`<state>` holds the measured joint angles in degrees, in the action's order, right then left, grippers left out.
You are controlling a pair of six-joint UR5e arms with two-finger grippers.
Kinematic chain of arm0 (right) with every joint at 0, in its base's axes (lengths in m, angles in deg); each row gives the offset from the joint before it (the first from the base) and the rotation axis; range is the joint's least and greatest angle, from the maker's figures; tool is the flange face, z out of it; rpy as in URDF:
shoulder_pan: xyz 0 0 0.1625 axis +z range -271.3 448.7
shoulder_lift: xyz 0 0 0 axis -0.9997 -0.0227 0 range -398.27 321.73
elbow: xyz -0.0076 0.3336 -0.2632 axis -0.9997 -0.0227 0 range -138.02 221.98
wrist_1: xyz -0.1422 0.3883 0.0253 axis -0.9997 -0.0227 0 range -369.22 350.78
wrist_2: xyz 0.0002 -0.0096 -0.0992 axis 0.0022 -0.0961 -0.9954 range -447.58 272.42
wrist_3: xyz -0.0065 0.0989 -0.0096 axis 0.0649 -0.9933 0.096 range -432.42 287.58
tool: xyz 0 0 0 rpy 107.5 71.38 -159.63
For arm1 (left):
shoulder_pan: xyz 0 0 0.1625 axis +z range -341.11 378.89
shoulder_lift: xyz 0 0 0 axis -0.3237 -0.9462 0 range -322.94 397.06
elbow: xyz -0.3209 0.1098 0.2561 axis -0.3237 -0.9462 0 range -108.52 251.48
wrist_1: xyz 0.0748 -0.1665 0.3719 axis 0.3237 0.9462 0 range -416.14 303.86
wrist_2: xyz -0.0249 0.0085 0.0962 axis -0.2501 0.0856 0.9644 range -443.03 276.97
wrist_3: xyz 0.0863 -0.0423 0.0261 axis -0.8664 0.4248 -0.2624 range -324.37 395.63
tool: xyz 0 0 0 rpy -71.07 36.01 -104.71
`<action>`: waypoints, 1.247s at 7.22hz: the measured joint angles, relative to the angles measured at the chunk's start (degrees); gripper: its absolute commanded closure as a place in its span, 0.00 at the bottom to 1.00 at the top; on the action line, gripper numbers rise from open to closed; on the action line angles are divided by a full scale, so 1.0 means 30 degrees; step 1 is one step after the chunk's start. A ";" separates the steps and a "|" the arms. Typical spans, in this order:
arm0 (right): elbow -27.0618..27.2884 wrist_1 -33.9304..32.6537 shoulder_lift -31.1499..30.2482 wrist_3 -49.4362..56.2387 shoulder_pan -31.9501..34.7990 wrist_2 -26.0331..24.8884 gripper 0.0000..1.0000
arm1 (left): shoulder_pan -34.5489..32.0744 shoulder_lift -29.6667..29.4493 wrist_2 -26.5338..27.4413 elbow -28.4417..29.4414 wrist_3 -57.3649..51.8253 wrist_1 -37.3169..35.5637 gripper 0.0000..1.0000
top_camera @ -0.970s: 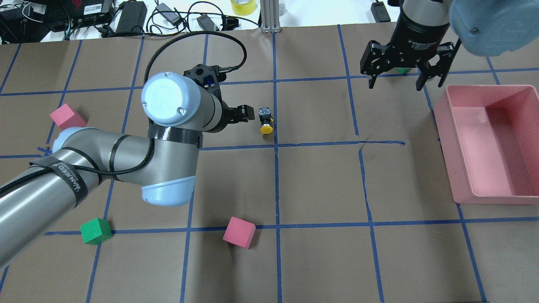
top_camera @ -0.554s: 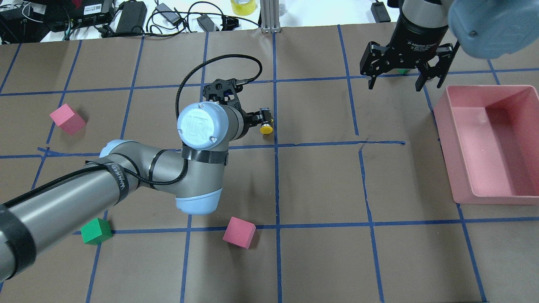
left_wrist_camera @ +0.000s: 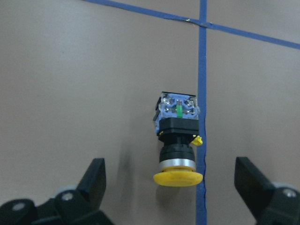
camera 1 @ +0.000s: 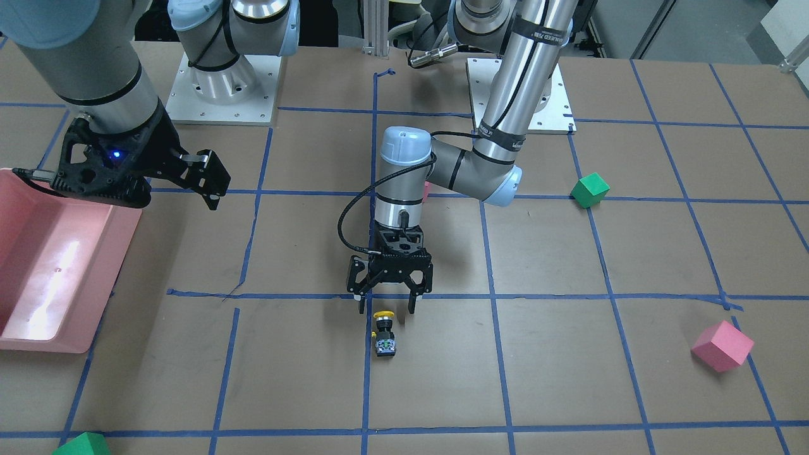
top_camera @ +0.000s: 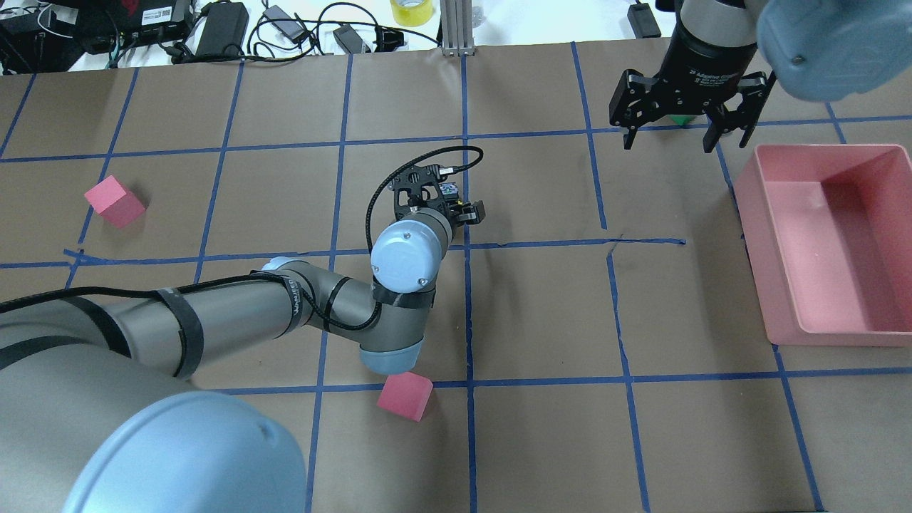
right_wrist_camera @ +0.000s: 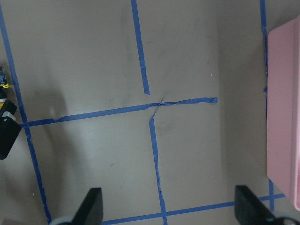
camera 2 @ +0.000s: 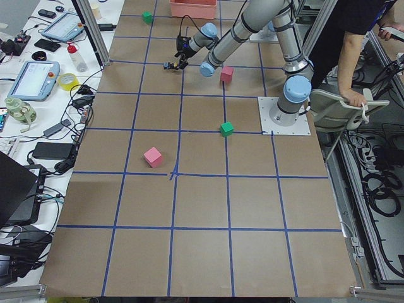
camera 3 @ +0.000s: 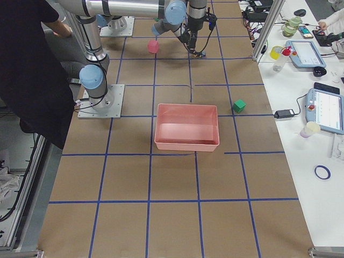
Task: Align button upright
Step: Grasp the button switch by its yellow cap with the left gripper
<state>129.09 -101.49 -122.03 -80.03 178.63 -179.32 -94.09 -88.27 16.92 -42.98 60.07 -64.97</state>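
Front-facing view: the button (camera 1: 383,332) lies on its side on the brown paper, just beside a blue tape line (camera 1: 367,354). Its yellow cap points at the robot and its square base away. The left gripper (camera 1: 386,309) hangs over the cap end, jaws spread wide, one finger on each side and holding nothing.

Overhead view: the left wrist covers most of the button, and only a sliver of the base shows. The right gripper (top_camera: 670,146) hovers well apart near the pink bin (top_camera: 819,147), also spread wide and empty.

The two side views show the arms too small to add anything about either claw.

Left wrist view: this is the clearest. The fingers (left_wrist_camera: 96,176) flank the button with clear gaps on both sides, touching nothing, and the cap is nearest the camera.

Right wrist view: only paper and tape lie between its open fingers.

My reading is that the task is at the pre-grasp stage — lined up, not yet gripped. The next move calls for coming down, closing across the black body behind the cap, then turning the wrist so the base goes flat on the table and the cap faces up. The round body could roll in the pinch.
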 measured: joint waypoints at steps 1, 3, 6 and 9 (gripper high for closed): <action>0.0029 0.0003 -0.0001 -0.0005 0.0030 0.0007 0.00 | -0.0089 -0.0363 0.0273 0.0184 -0.0921 -0.0313 0.09; 0.0068 0.0113 0.0025 -0.0011 0.0039 -0.0023 0.00 | -0.0124 -0.1120 0.0508 0.0424 -0.1580 -0.1262 0.19; 0.0081 0.0353 0.0021 -0.0038 -0.0032 -0.0058 0.00 | -0.0132 -0.1643 0.0476 0.0257 -0.1650 -0.2207 0.98; 0.0585 0.0386 -0.0011 -0.0036 -0.0035 -0.0360 0.00 | -0.0051 -0.1091 0.0358 0.0266 -0.1556 -0.1675 1.00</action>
<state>130.85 -100.34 -122.06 -80.13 178.52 -180.40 -94.25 -91.54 17.99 -42.18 55.40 -70.00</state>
